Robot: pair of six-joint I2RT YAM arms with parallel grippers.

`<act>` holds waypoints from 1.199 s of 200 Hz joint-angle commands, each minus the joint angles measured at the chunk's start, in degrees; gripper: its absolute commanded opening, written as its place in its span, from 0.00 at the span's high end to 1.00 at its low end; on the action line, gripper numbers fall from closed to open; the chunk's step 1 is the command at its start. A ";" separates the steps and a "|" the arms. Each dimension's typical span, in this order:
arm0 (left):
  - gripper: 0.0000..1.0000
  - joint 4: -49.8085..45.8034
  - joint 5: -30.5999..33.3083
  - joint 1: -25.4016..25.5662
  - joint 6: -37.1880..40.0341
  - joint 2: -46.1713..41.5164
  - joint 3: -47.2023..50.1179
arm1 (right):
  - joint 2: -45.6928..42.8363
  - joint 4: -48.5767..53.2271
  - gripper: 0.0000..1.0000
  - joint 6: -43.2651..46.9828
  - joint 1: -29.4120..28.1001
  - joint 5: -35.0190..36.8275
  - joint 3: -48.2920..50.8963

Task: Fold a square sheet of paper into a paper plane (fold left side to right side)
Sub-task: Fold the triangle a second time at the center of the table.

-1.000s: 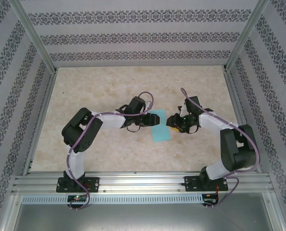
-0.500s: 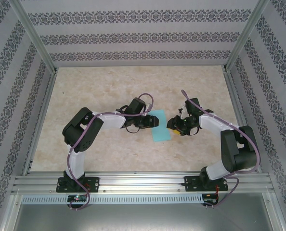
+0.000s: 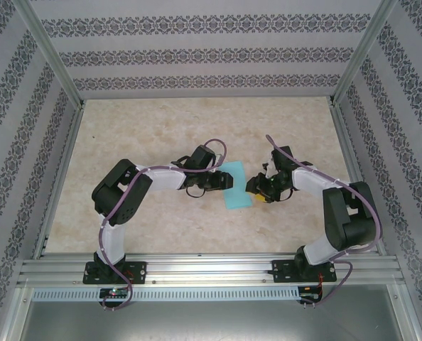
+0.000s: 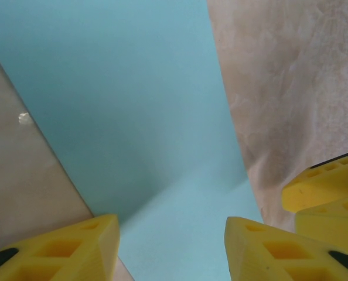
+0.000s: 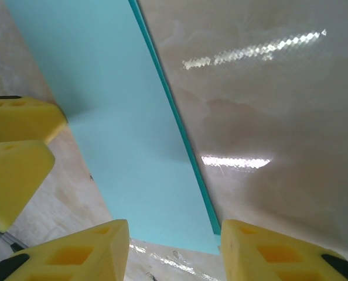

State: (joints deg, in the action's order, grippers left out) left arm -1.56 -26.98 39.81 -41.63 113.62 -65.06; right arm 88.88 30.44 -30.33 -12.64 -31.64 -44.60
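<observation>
One paper sheet (image 3: pixel 238 192), two end effectors (image 3: pixel 223 182) (image 3: pixel 253 189)

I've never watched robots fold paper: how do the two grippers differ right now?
The left gripper reaches in from the left and overlaps the turquoise paper. The right gripper reaches in from the right and sits at the paper's right edge. Both are yellow-tipped, jaws apart.

Both arms bend inward, the left gripper (image 3: pixel 224 182) and right gripper (image 3: pixel 253 189) nearly meeting, jaws parted
</observation>
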 commanded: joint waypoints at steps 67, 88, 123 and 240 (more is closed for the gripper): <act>0.48 -2.64 1.76 0.27 1.12 -1.13 1.83 | 3.20 -0.21 0.53 -1.53 -1.85 -1.95 -0.18; 0.47 -2.49 1.76 0.27 1.11 -1.07 1.86 | 3.32 -0.63 0.54 -1.84 -2.07 -2.46 -0.09; 0.48 -2.33 1.70 0.27 1.12 -1.12 2.01 | 3.58 -2.07 0.54 -3.07 -2.20 -4.08 -0.31; 0.43 2.89 3.16 -0.35 1.75 -6.86 6.42 | 9.65 -8.38 0.55 -7.71 -0.57 -9.22 -6.33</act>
State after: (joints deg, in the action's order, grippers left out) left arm -0.64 -25.74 39.77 -41.41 110.91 -61.58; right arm 96.01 24.16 -36.82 -13.91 -38.50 -47.70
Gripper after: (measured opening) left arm 0.562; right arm 0.457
